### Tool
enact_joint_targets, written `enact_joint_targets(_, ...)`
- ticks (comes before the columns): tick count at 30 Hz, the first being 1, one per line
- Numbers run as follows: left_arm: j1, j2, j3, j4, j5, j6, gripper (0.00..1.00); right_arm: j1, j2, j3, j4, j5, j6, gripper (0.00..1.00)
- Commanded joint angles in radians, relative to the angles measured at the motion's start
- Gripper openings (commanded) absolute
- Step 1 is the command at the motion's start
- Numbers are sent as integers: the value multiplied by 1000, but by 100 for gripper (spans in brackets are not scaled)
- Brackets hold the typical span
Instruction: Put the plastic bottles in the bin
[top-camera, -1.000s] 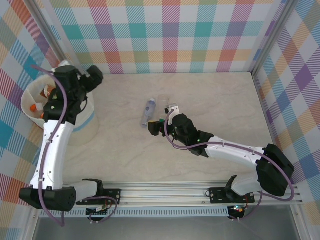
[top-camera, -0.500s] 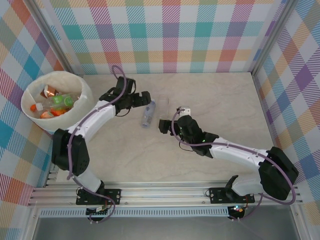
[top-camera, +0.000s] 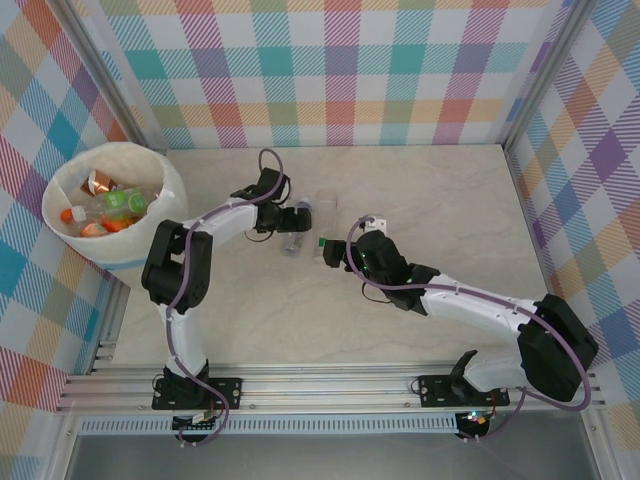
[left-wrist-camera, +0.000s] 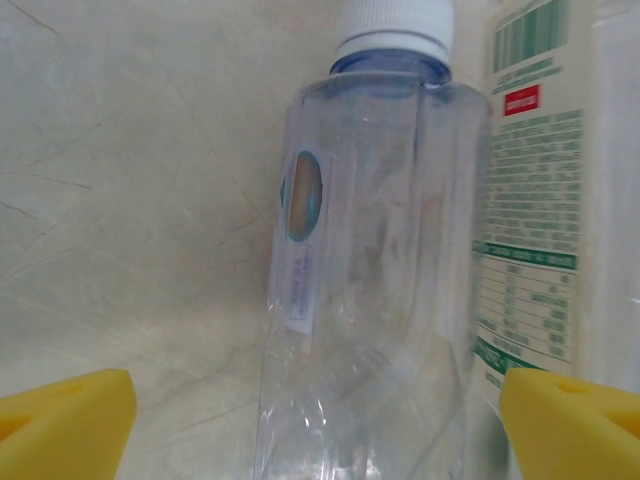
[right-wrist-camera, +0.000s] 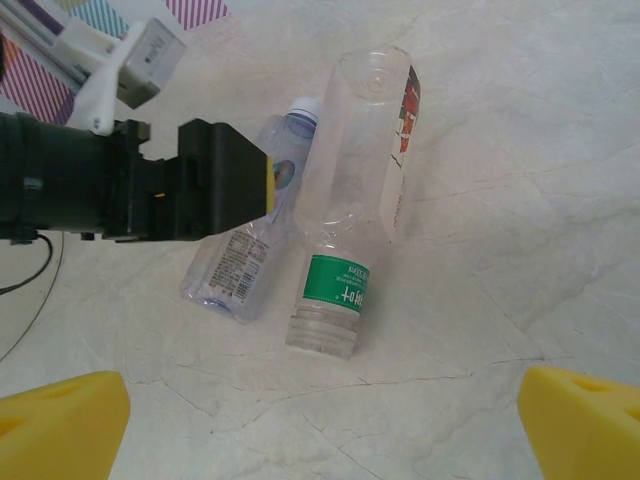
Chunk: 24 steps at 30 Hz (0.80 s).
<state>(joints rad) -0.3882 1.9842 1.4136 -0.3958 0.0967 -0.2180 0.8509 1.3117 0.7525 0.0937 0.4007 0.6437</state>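
Plainly a bottle (left-wrist-camera: 370, 300) lies between fingers (left-wrist-camera: 70, 415) of the left hand (left-wrist-camera: 315, 425).

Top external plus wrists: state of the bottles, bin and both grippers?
white-capped bottle: capped, lying on its side on the table, ungripped.
green-label bottle: lying on its side beside it.
bin: upright, several bottles inside.
left gripper: open, straddling the white-capped bottle.
right gripper: open, empty.

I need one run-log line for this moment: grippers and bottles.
left gripper open at white-capped bottle | right gripper open near green-label bottle | both on table | bin holds other bottles
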Motion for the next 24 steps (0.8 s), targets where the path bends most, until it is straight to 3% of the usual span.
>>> enact_joint_targets(1,-23,41,64,-41,5,50,88,-3,-10,8,0,1,11,100)
enact_joint_targets(6,-41,102,118,-96,-64,81,70,-3,6,22,-12,-13,17,100)
enact_joint_targets(12,-49,79,90,-79,-107,86,57,-4,14,27,6,-45,-6,100)
enact_joint_targets(19,-48,-52,37,-46,-121,72,54,-4,12,15,130,-185,-92,99)
enact_joint_targets(24,-39,-207,-17,-15,-97,43,54,-4,15,7,263,-370,-213,100)
